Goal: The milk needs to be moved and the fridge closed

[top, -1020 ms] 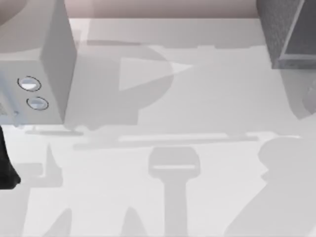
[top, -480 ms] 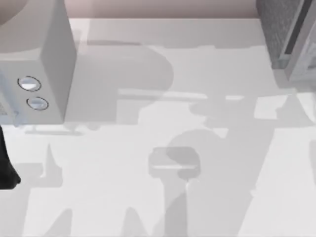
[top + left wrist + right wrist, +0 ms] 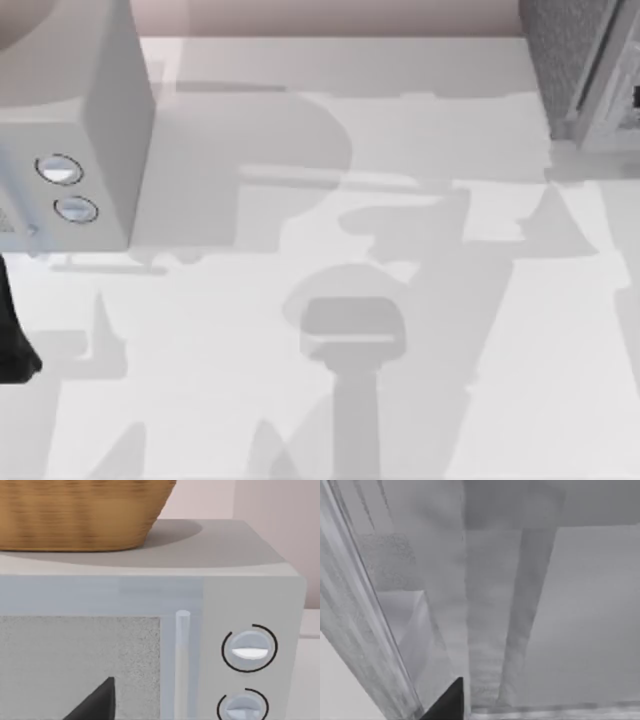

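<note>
While the left arm [image 3: 14, 340] sits parked at the top view's left edge (jaw state impossible to tell for either gripper), the fridge [image 3: 560, 60] at the upper right looks nearly shut; the milk's whereabouts can't be made out.

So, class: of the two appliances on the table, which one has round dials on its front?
The lighter plain grey box at the table's left: two round dials sit one above the other on its front. The dark speckled fridge at the right has none visible.
</note>
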